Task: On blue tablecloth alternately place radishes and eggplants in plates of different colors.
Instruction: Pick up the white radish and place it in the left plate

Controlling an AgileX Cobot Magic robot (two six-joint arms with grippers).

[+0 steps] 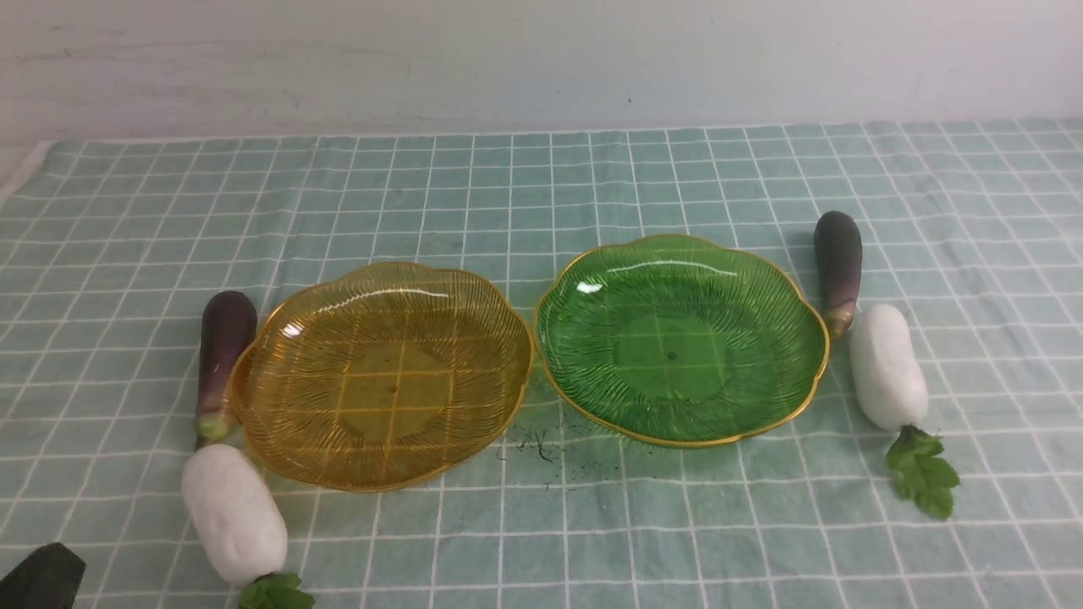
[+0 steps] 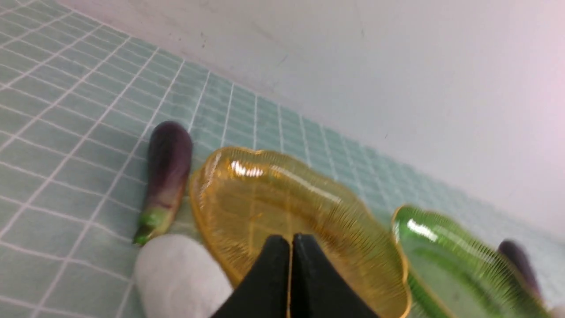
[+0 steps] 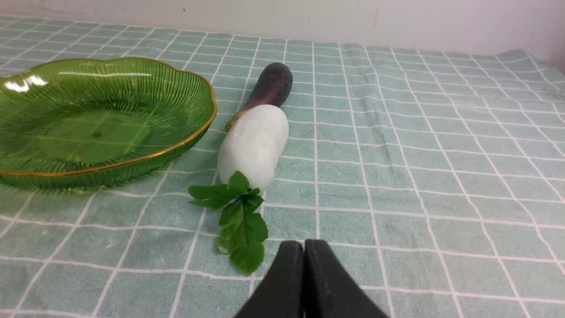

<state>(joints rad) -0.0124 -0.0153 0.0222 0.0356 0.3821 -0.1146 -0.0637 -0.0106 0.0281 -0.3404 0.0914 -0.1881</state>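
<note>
On the blue tablecloth (image 1: 541,178) an amber plate (image 1: 279,397) and a green plate (image 1: 787,372) sit side by side, both empty. A purple eggplant (image 1: 223,355) and a white radish (image 1: 233,512) lie left of the amber plate. A second eggplant (image 1: 838,264) and radish (image 1: 886,365) lie right of the green plate. My left gripper (image 2: 291,240) is shut and empty, near the left radish (image 2: 176,276) and amber plate (image 2: 362,229); only a dark corner of it (image 1: 38,579) shows in front. My right gripper (image 3: 304,245) is shut and empty, short of the right radish (image 3: 254,143); it is out of the front view.
A white wall (image 1: 541,59) stands behind the table's far edge. Small dark specks (image 1: 541,444) lie on the cloth between the plates at the front. The cloth's left edge (image 1: 21,173) shows at the far left.
</note>
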